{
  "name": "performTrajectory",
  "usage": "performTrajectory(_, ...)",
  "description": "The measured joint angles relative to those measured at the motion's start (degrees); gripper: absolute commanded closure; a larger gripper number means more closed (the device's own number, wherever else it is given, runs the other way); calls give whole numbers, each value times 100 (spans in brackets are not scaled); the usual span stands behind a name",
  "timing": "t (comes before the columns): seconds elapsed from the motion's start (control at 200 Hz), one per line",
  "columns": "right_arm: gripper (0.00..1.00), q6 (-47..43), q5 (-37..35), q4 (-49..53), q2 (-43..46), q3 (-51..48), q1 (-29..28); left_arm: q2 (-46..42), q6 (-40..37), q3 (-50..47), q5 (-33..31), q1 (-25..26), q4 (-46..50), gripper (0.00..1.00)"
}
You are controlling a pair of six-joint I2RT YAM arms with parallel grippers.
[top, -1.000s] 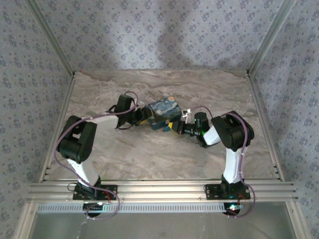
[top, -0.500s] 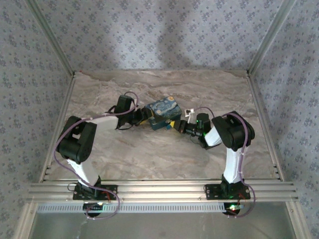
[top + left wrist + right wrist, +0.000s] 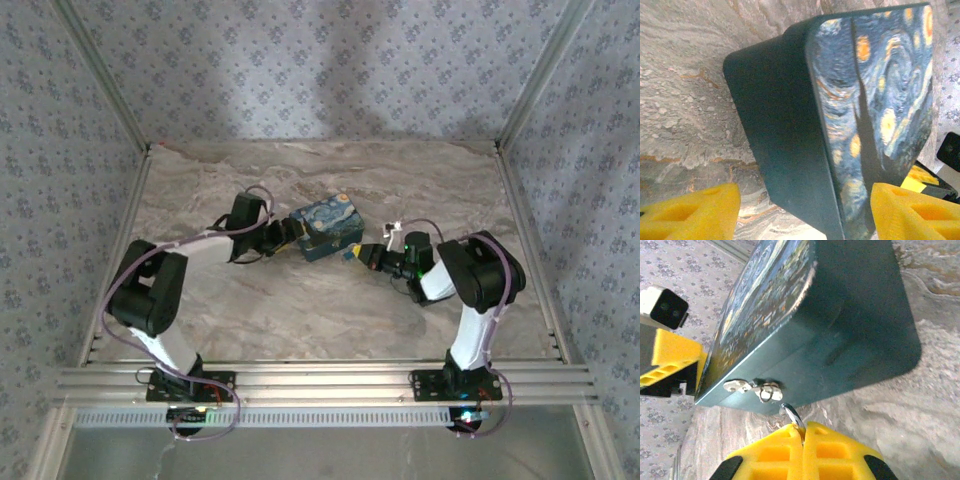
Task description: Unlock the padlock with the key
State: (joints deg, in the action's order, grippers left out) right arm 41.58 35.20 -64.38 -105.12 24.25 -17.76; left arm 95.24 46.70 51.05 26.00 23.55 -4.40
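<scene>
— Padlock (image 3: 791, 415): where?
— Pinched in the closed right gripper (image 3: 803, 434), as seen from the right wrist. Only a curved bluish-grey bit clear of the yellow pads, just beside the silver staple (image 3: 767, 392) of the latch (image 3: 740, 386) on the dark front of the box (image 3: 855, 325). Through the staple or merely near it: cannot tell.
— Same from above?
— A small blue bit at the right gripper's yellow tips. From above, too: both arms bent inward to opposite ends of the box, painted lid up, box slanted near mid-table, right gripper (image 3: 358, 253) just off its near right corner.
— Left gripper (image 3: 800, 207)?
— Spread wide around the box's other end. Pad (image 3: 910, 212) on the painted side close against the lid, contact unclear. Pad on the dark side apart from it, marble between. Beyond the box, a glimpse of the other arm's yellow finger (image 3: 922, 177).
— And the other way round?
— Likewise: left arm's yellow pad and wrist camera (image 3: 662, 305) past the lid, seen from the right wrist.
— Surface, room?
— Beige-grey veined marble table (image 3: 300, 310). Pale blue-grey floral wallpaper (image 3: 320, 70) on three sides, aluminium posts (image 3: 533, 80) at the corners, ribbed aluminium rail (image 3: 320, 382) along the near edge under the arm bases.
</scene>
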Motion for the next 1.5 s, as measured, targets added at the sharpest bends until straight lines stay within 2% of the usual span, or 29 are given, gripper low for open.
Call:
performTrajectory(0.21, 100, -474, -98, 881, 1029, -151, 15, -756, -146, -164, -271, -151, 125, 25)
performTrajectory(0.34, 100, -809, -151, 1637, 1790, -149, 15, -1244, -256, -389, -542, -243, 170, 19)
performTrajectory(0.515, 100, -1364, -308, 3477, 2968, 83, -37, -2282, -581, -839, -1191, -293, 361, 9)
performTrajectory(0.665, 100, -1891, -625, 5556, 3661, 852, -173, -3128, -914, -1036, -1694, -358, 452, 6)
performTrajectory(0.889, 100, -2135, -966, 7742, 4275, 1276, -269, -3871, -1305, -1386, -2275, -492, 496, 4)
performTrajectory(1.004, 100, -2129, -1051, 8467, 4542, 1276, -317, -4140, -1416, -1593, -2559, -518, 535, 2)
performTrajectory(1.259, 100, -1965, -1113, 9652, 4809, 1276, -492, -4690, -1521, -1967, -3038, -595, 535, 2)
performTrajectory(1.499, 100, -1862, -1093, 10437, 4435, 1327, -654, -4793, -1543, -1976, -3145, -610, 531, 2)
